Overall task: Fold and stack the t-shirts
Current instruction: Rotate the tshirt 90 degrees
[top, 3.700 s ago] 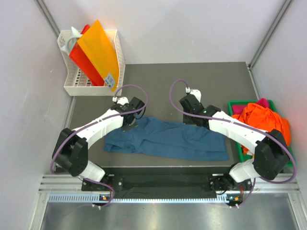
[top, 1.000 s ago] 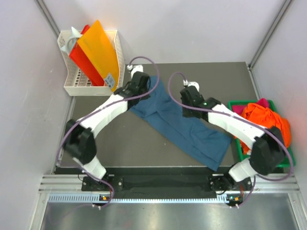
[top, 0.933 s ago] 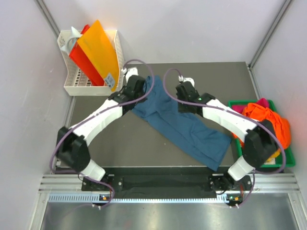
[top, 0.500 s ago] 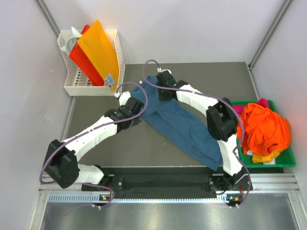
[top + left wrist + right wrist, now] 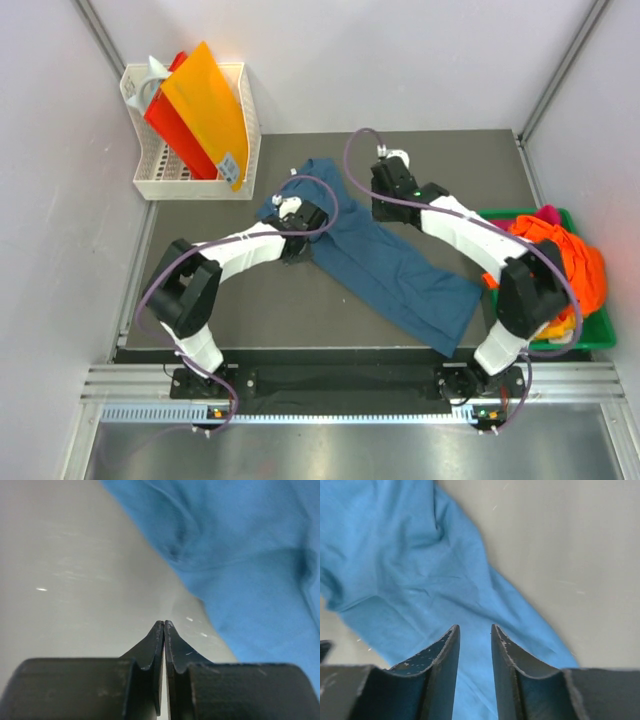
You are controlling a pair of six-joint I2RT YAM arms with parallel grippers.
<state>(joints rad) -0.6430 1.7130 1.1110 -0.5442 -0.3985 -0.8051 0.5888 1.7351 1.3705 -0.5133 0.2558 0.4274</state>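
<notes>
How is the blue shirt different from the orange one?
The blue t-shirt lies stretched out in a long slanted strip on the table. The orange t-shirt is scrunched into a heap in the green tray. The blue t-shirt is low and fairly flat with a few wrinkles, while the orange t-shirt is lumpy and piled up. Both are soft cloth, and neither is neatly folded yet.

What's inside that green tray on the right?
A heaped orange shirt, with a bit of pink cloth showing at the back. The right arm covers the left of the tray, and whatever lies under the heap is hidden.
</notes>
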